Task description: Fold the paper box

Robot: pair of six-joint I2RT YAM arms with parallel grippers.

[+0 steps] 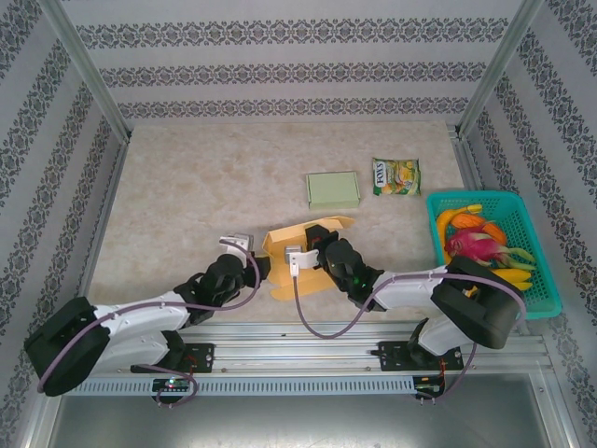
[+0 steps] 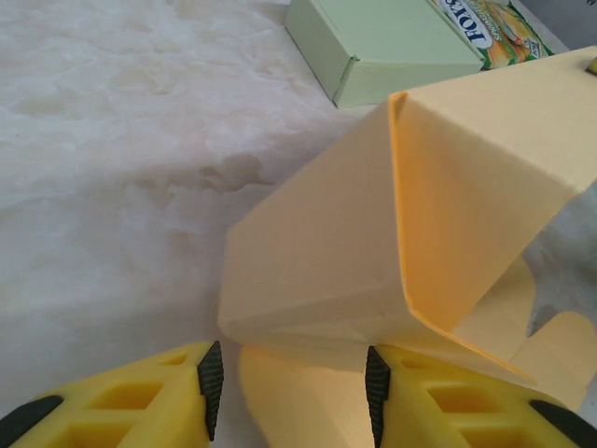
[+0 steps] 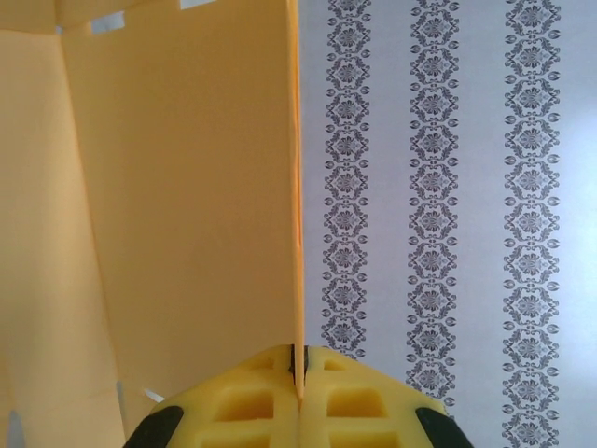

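Paper box (image 1: pixel 280 245) stands half-folded on the surface (image 1: pixel 187 187), with bare room to its left. The right tool (image 3: pixel 298 359) pinches its upright panel's edge. The left tool (image 2: pixel 291 373) straddles its lower fold, grip unclear. Both arms reach in low.

Yellow paper box (image 1: pixel 278 247) mid-table, fruit basket (image 1: pixel 471 196) right

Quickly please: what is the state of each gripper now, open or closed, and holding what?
Left gripper: open, a flap of the paper box between its fingers.
Right gripper: closed, pinching a wall of the paper box.
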